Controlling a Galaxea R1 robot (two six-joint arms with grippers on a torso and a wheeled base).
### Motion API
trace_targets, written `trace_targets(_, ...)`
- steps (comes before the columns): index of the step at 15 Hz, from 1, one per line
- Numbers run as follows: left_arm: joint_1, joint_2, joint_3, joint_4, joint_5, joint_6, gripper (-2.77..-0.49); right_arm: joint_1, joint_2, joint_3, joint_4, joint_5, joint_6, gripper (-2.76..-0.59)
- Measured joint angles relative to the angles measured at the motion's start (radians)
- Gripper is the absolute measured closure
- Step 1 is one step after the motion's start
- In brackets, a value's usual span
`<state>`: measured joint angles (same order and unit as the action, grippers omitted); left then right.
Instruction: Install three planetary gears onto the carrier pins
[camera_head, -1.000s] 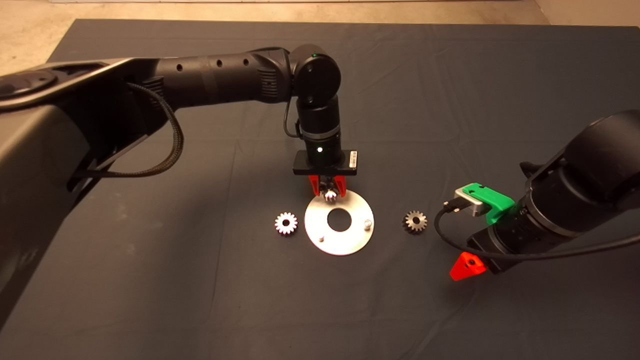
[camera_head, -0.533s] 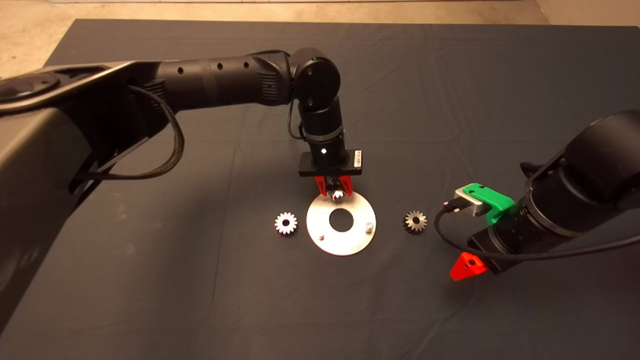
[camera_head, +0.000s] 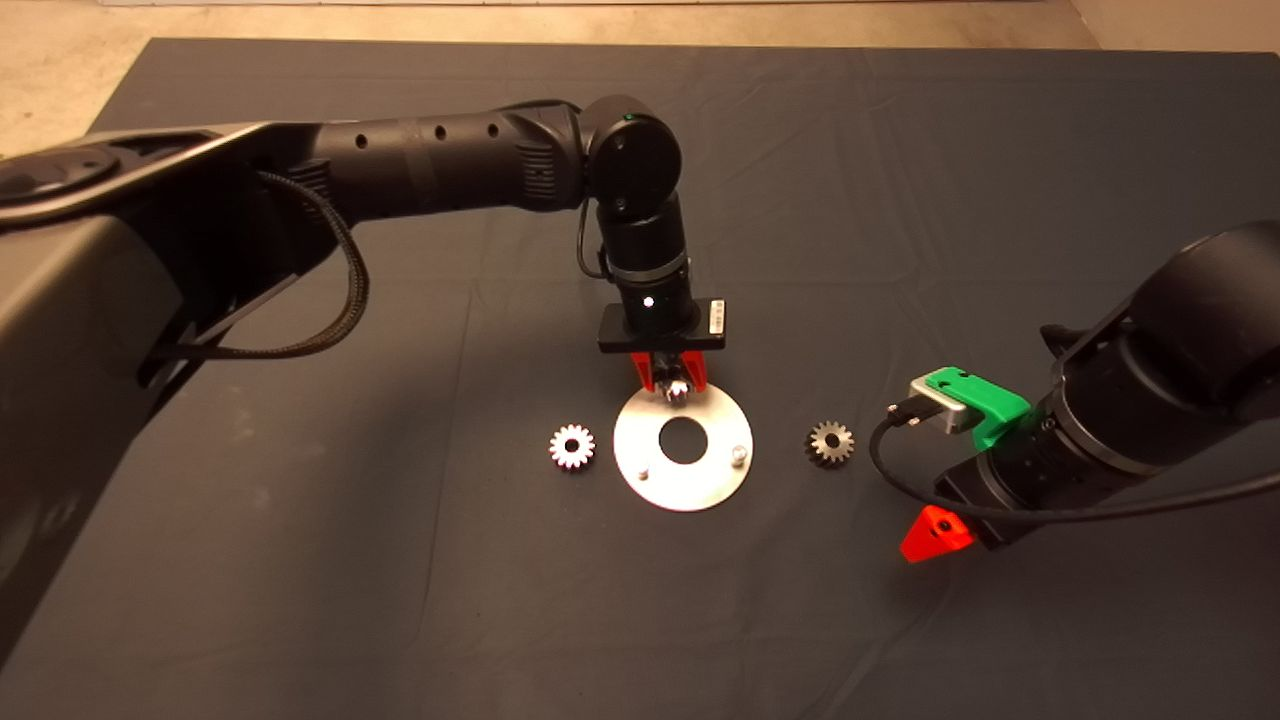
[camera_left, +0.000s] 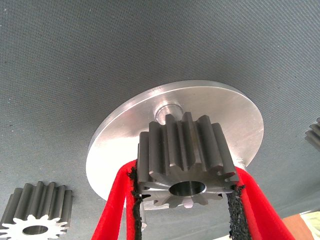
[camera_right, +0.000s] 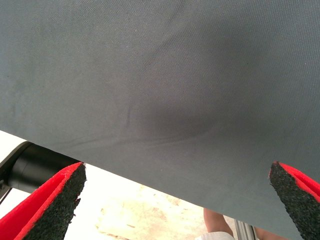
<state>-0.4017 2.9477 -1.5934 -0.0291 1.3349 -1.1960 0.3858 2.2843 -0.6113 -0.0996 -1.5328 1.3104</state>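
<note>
Left gripper (camera_head: 669, 381) clamps planetary gear (camera_left: 186, 162) over carrier disc (camera_head: 700, 480) on dark mat (camera_head: 400, 600) (beige floor beyond); right gripper (camera_right: 175, 200) spread apart.

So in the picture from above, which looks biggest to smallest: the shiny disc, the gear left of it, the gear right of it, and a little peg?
1. The silver disc, easily the biggest.
2. The left gear and the right gear look about the same size, so no ranking between them.
3. The peg on the disc, the smallest.

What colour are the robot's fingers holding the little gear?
Red fingers, with black pads, gripping the gear; the left wrist view shows it best.
</note>
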Motion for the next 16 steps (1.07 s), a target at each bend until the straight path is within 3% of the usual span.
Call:
trace_targets(2, 0.0, 0.0, 0.0, 0.0, 0.002, 0.0, -0.8, 0.0, 0.0, 0.0, 0.0, 0.0, 0.0, -2.73)
trace_targets(5, -0.001, 0.004, -0.002, 0.0, 0.048, 0.0, -0.8, 0.0, 0.0, 0.0, 0.0, 0.0, 0.0, -2.73)
trace_targets(6, -0.001, 0.003, -0.002, 0.0, 0.051, 0.0, -0.8, 0.0, 0.0, 0.0, 0.0, 0.0, 0.0, -2.73)
trace_targets(16, -0.001, 0.003, -0.002, 0.0, 0.053, 0.0, -0.8, 0.0, 0.001, 0.001, 0.0, 0.0, 0.0, -2.73)
